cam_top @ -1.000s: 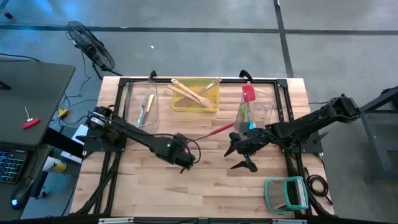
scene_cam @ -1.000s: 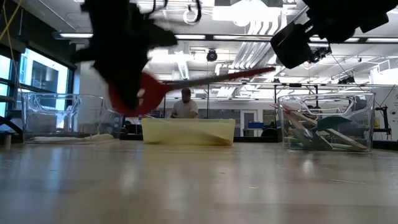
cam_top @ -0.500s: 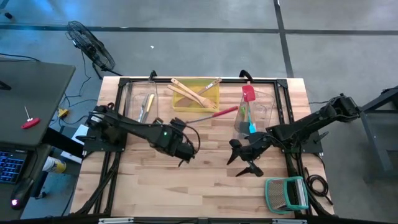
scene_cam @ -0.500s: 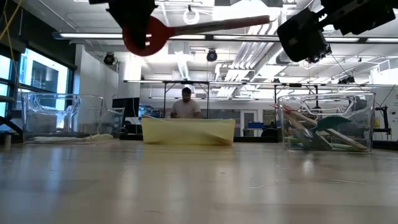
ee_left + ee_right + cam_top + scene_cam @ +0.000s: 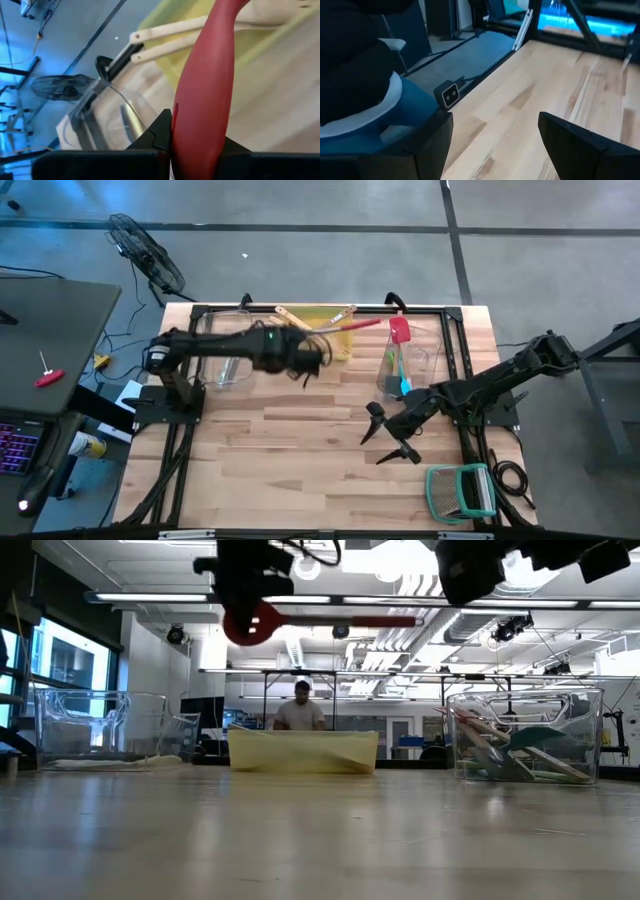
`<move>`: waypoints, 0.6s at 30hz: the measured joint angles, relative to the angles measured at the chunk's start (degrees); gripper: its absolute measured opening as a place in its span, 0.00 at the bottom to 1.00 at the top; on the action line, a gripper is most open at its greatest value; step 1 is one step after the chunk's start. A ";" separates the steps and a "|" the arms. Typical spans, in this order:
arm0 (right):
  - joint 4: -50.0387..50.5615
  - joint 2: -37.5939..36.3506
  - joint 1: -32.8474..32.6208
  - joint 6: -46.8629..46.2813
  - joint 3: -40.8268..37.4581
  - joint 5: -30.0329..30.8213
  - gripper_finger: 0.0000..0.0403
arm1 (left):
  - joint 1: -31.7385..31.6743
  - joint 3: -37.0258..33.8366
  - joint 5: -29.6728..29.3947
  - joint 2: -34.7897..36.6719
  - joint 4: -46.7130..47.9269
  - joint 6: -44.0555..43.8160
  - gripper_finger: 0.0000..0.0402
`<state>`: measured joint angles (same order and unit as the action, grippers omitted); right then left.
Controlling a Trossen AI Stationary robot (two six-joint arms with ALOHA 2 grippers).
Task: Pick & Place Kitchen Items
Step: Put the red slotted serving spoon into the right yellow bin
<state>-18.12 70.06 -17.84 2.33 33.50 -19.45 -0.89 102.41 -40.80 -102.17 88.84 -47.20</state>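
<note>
L gripper (image 5: 308, 360) is up over the bench (image 5: 300, 450) near the far edge, just beside the yellow tray (image 5: 345, 345), clamped on a red utensil (image 5: 362, 325) w/ a long red handle. In the high view the handle sticks out from the gripper toward the right, crossing over the tray's right end. Low view shows the same red utensil well above the bench, its round red head (image 5: 245, 625) at the gripper and the handle running roughly level to the right. L wrist view: red head pinched between the dark fingers (image 5: 161, 131), w/ wooden utensils (image 5: 170, 42) lying in the yellow tray beyond. R gripper (image 5: 385, 438) hangs over the right-centre of the bench, fingers spread wide apart, holding nothing; R wrist view shows bare wood between its two fingers (image 5: 580, 145). Clear bin (image 5: 415, 360) on the right holds a red spatula (image 5: 399, 331), plus blue and green utensils (image 5: 402, 375). Clear bin (image 5: 212, 350) on the left holds a yellow-handled knife (image 5: 238, 345). Wooden spoons and spatulas (image 5: 300, 330) lie crossed in the yellow tray. Teal-framed rack (image 5: 460, 490) sits at the near right corner of the bench. A person (image 5: 296, 712) shows far back in the room, behind the tray.
</note>
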 joint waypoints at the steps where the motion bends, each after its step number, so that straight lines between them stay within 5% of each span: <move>1: -0.41 0.00 0.17 0.92 0.00 -0.02 0.71 | -1.75 0.00 0.11 0.00 -1.01 2.37 0.06; 9: -1.01 0.00 3.88 4.54 0.00 0.01 0.71 | -14.72 -0.02 8.31 0.00 -14.90 19.53 0.06; 18: 2.38 0.00 6.69 3.94 0.00 -0.01 0.71 | -23.87 -7.50 20.41 0.00 -27.85 27.07 0.06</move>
<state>-15.75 70.06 -11.15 6.27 33.50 -19.46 -24.77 94.91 -20.39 -102.17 60.99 -20.13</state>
